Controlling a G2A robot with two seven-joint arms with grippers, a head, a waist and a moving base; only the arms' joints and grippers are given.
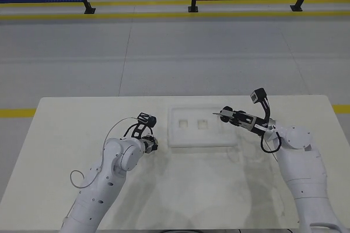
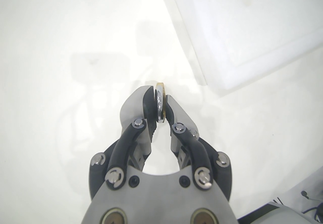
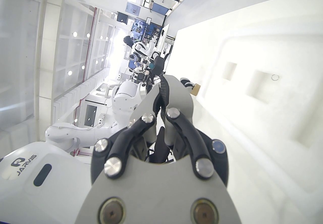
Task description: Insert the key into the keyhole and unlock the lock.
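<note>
My left gripper (image 2: 160,93) is shut on a small brass padlock (image 2: 160,105) with a chrome shackle, held edge-on just above the table. It sits by the front left corner of the white foam tray (image 2: 227,33). In the top view the left gripper (image 1: 152,143) is left of the tray (image 1: 201,140). My right gripper (image 1: 226,114) hovers over the tray's right end, shut on a thin silver key (image 1: 216,113) that points left. In the right wrist view the right gripper (image 3: 162,82) has its fingers pressed together, and the padlock (image 3: 194,88) shows farther off.
The foam tray has two square recesses (image 1: 193,124) in its top. A small metal ring (image 3: 275,77) lies on the foam near one recess. The white table (image 1: 76,134) stretches wide on both sides and towards the front.
</note>
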